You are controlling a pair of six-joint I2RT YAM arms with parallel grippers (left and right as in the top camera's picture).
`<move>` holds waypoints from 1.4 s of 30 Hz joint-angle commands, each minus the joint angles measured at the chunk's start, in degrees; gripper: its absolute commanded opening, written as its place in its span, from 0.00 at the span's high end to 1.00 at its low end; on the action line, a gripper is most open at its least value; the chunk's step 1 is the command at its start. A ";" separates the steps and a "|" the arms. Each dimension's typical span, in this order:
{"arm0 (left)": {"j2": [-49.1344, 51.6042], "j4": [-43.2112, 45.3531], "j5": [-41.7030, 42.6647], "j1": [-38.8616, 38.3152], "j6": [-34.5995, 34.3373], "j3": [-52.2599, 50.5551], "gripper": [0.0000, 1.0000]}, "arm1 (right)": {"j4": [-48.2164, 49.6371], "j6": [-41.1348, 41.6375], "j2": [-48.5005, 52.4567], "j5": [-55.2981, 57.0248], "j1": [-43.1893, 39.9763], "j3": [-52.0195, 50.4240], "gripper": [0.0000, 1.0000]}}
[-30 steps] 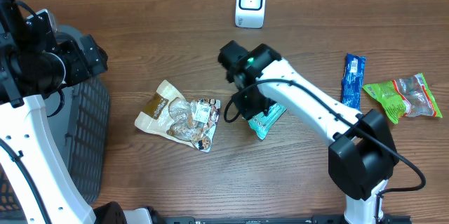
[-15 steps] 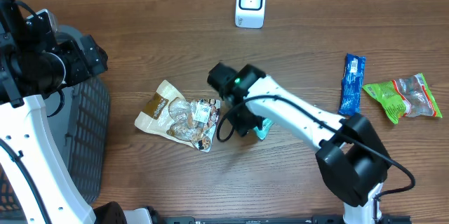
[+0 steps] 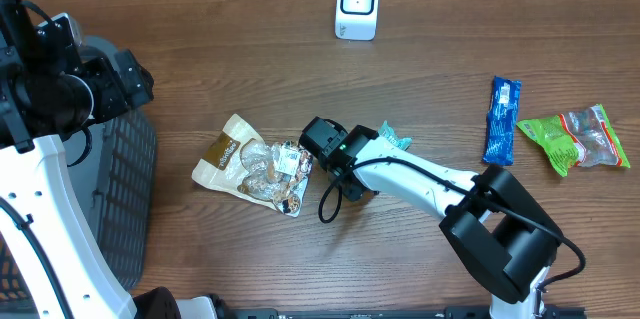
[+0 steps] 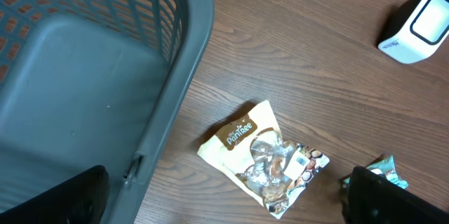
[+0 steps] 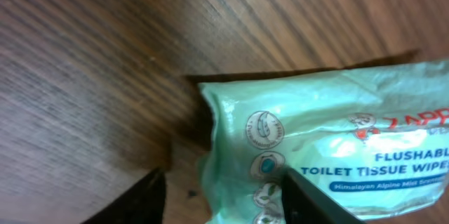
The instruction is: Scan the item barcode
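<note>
The flushable toilet wipes packet (image 3: 393, 137) lies near the middle of the bench, mostly hidden under the right arm. It is close to a brown snack pouch (image 3: 255, 166) and well apart from the white barcode scanner (image 3: 357, 5) at the far edge. The right gripper (image 5: 221, 182) has its jaws partway apart at the packet's end, one finger overlapping the green wrapper and the other clear of it over bare wood, while the left gripper (image 4: 224, 182) hangs beside the grey basket (image 4: 84, 76) at the left edge, jaws wide and empty.

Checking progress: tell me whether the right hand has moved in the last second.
Yes. The right hand moved down, toward the bench.
</note>
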 commanded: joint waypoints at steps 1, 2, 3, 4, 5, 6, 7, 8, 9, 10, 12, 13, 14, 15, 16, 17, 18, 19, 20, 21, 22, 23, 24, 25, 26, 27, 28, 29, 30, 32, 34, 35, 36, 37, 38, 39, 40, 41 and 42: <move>-0.66 0.09 0.44 0.09 -1.01 0.96 0.00 | 2.16 -1.62 1.73 -1.84 -0.17 -3.58 0.55; -0.66 0.09 0.44 0.09 -1.01 0.96 0.00 | 2.10 -1.62 1.73 -1.84 -0.22 -3.58 0.60; -0.66 0.09 0.44 0.09 -1.01 0.96 0.00 | 2.05 -1.62 1.73 -1.81 -0.22 -3.61 0.64; -0.66 0.09 0.44 0.09 -1.01 0.96 0.00 | 2.03 -1.62 1.73 -1.73 -0.22 -3.63 0.66; -0.66 0.09 0.44 0.09 -1.01 0.96 0.00 | 2.03 -1.62 1.73 -1.55 -0.22 -3.69 0.67; -0.66 0.09 0.44 0.09 -1.01 0.96 0.00 | 2.03 -1.60 1.73 -1.36 -0.22 -3.74 0.68; -0.66 0.09 0.44 0.09 -1.01 0.96 0.01 | 1.99 -1.60 1.73 -1.25 -0.22 -3.74 0.69; -0.66 0.09 0.44 0.09 -1.01 0.96 0.01 | 1.95 -1.60 1.73 -0.96 -0.26 -3.74 0.69; -0.66 0.09 0.44 0.09 -1.01 0.96 0.01 | 1.86 -1.62 1.73 -0.79 -0.26 -3.74 0.70; -0.66 0.09 0.44 0.09 -1.01 0.96 0.00 | 1.81 -1.62 1.73 -0.63 -0.26 -3.74 0.71; -0.66 0.11 0.44 0.09 -1.01 0.96 0.00 | 1.77 -1.62 1.73 -0.55 -0.26 -3.74 0.74; -0.66 0.07 0.44 0.09 -1.01 0.96 0.01 | 1.66 -1.62 1.73 -0.55 -0.26 -3.74 0.76; -0.66 0.09 0.46 0.07 -1.01 0.96 0.00 | 1.60 -1.62 1.73 -0.57 -0.26 -3.74 0.78; -0.66 0.09 0.44 -0.22 -1.01 0.96 0.00 | 1.51 -1.62 1.73 -0.57 -0.26 -3.74 0.81; -0.66 0.11 0.46 -0.33 -1.01 0.96 0.01 | 1.40 -1.60 1.73 -0.57 -0.26 -3.74 0.83; -0.63 0.09 0.44 -0.28 -1.01 0.96 0.00 | 1.36 -1.60 1.73 -0.57 -0.26 -3.74 0.83; -0.66 0.11 0.44 -0.28 -1.01 0.96 0.01 | 1.36 -1.60 1.73 -0.57 -0.26 -3.74 0.80; -0.66 0.09 0.44 -0.28 -1.01 0.96 0.01 | 1.64 -1.62 1.73 -0.57 -0.26 -3.74 0.59; -0.66 0.09 0.44 -0.28 -1.01 0.96 0.00 | 2.12 -1.62 1.73 -0.57 -0.26 -3.74 0.52; -0.66 0.09 0.44 -0.31 -1.01 0.96 0.01 | 2.36 -1.62 1.73 -0.57 -0.26 -3.74 0.51; -0.63 0.09 0.44 -0.28 -1.01 0.96 0.00 | 2.78 -1.64 1.73 -0.57 -0.26 -3.74 0.50; -0.66 0.11 0.44 -0.28 -1.01 0.96 0.00 | 3.17 -1.88 1.73 -0.55 -0.26 -3.74 0.50; -0.63 0.09 0.44 -0.28 -1.01 0.96 0.01 | 3.37 -2.27 1.73 -0.55 -0.26 -3.74 0.50; -0.63 0.09 0.42 -0.28 -1.01 0.96 0.00 | 3.63 -2.93 1.73 -0.59 -0.26 -3.76 0.50; -0.66 0.09 0.44 -0.28 -1.01 0.96 0.01 | 4.02 -2.95 1.75 -0.57 -0.28 -3.85 0.51; -0.63 0.09 0.44 -0.28 -1.01 0.96 0.00 | 4.57 -3.10 1.77 -0.66 -0.35 -4.07 0.51; -0.66 0.09 0.44 -0.28 -1.01 0.96 0.00 | 5.22 -3.10 1.77 -0.87 -0.37 -4.37 0.53; -0.63 0.09 0.44 -0.28 -1.01 0.96 0.00 | 5.97 -3.13 1.77 -1.07 -0.48 -4.85 0.55; -0.63 0.09 0.44 -0.28 -1.01 0.96 0.01 | 6.80 -3.10 1.77 -1.20 -0.55 -5.44 0.57; -0.66 0.09 0.44 -0.28 -1.01 0.96 0.00 | 8.37 -3.15 1.79 -1.16 -0.85 -6.86 0.59; -0.66 0.09 0.44 -0.28 -1.01 0.96 0.01 | 9.35 -3.34 1.84 -1.11 -1.42 -8.00 0.60; -0.63 0.09 0.44 -0.28 -1.01 0.96 0.00 | 9.81 -3.37 1.84 -1.14 -1.86 -8.57 0.60; -0.63 0.09 0.44 -0.28 -1.01 0.96 0.01 | 10.23 -3.37 1.84 -1.18 -2.32 -9.11 0.61; -0.66 0.09 0.44 -0.28 -1.01 0.96 0.01 | 10.49 -3.37 1.84 -1.18 -2.78 -9.70 0.63; -0.63 0.09 0.44 -0.28 -1.01 0.96 0.00 | 10.67 -3.34 1.84 -1.20 -3.17 -10.19 0.64; -0.66 0.09 0.44 -0.28 -1.01 0.96 0.00 | 10.80 -3.34 1.84 -1.22 -3.54 -10.71 0.66; -0.63 0.09 0.44 -0.28 -1.01 0.96 0.01 | 10.82 -3.32 1.84 -1.22 -3.78 -11.06 0.68; -0.66 0.09 0.44 -0.28 -1.01 0.96 0.00 | 10.82 -3.32 1.84 -1.20 -4.02 -11.34 0.71; -0.63 0.09 0.44 -0.28 -1.01 0.96 0.00 | 10.73 -3.32 1.84 -1.20 -4.07 -11.37 0.75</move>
